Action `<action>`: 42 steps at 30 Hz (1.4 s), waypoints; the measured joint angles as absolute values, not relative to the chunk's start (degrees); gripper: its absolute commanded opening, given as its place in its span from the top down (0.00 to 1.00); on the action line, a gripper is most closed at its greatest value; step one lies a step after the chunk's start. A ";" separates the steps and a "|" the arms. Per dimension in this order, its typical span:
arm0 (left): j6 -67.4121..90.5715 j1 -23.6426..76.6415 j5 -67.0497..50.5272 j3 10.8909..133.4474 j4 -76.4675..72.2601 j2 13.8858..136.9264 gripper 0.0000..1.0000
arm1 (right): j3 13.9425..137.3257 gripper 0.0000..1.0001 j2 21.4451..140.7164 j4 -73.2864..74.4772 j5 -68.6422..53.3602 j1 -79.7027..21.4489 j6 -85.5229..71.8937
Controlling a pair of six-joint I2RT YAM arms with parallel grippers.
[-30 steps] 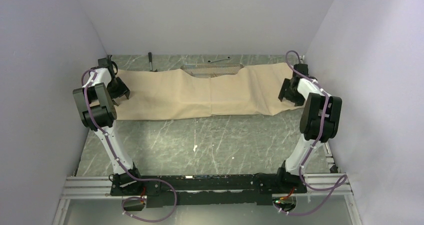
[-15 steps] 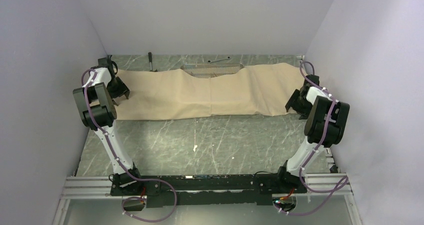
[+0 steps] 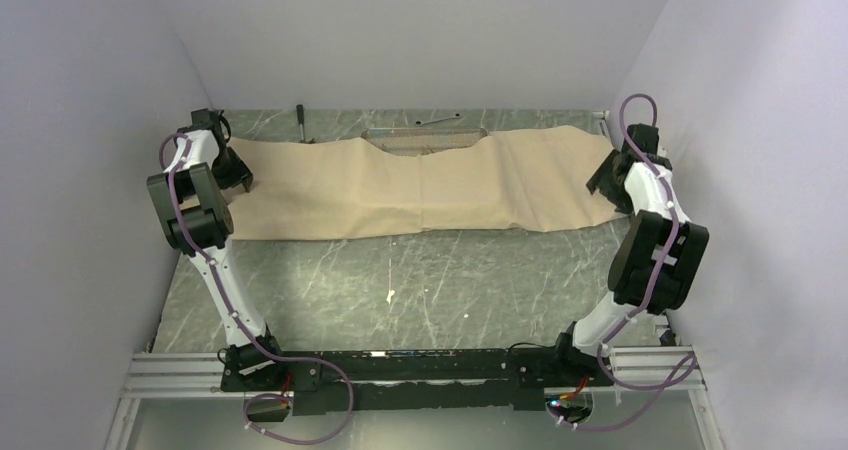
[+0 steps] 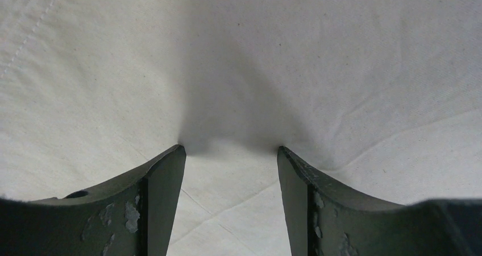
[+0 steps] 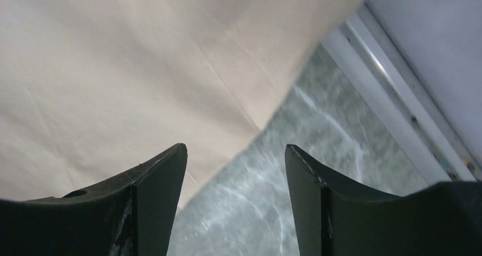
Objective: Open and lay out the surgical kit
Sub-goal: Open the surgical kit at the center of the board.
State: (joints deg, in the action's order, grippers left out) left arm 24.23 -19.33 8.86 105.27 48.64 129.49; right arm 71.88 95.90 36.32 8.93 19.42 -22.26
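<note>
A: Where's the kit?
B: The wrap sheet (image 3: 400, 185) lies spread side to side across the far part of the table (image 3: 400, 280). It's draped over the wire tray (image 3: 425, 140), only the far rim shows. Contents are hidden.
A: Jaws?
B: Left gripper (image 4: 230, 151): spread wide, tips down on the sheet's left end, nothing pinched. Right gripper (image 5: 236, 148): also spread, over the sheet's right edge where bare table starts, holding nothing.
A: Handling?
B: Looks thin, light and soft. It creases and drapes, no stiffness. Probably slides on the tabletop if tugged from one side. The tray underneath is rigid and may anchor it.
A: Grip point?
B: Pinch a free edge or corner, not mid-panel. Could snag on the mesh.
</note>
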 measured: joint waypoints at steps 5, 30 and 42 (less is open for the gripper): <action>22.98 -19.40 8.91 105.95 47.90 130.04 0.33 | 75.64 0.30 102.89 31.66 7.62 19.42 -21.63; 17.89 -20.21 9.50 115.24 43.99 136.25 0.33 | 64.27 0.44 104.31 24.95 5.93 19.46 -23.09; 16.14 -20.45 9.43 118.72 44.05 137.86 0.28 | 83.99 0.39 114.83 36.45 17.37 19.68 -21.74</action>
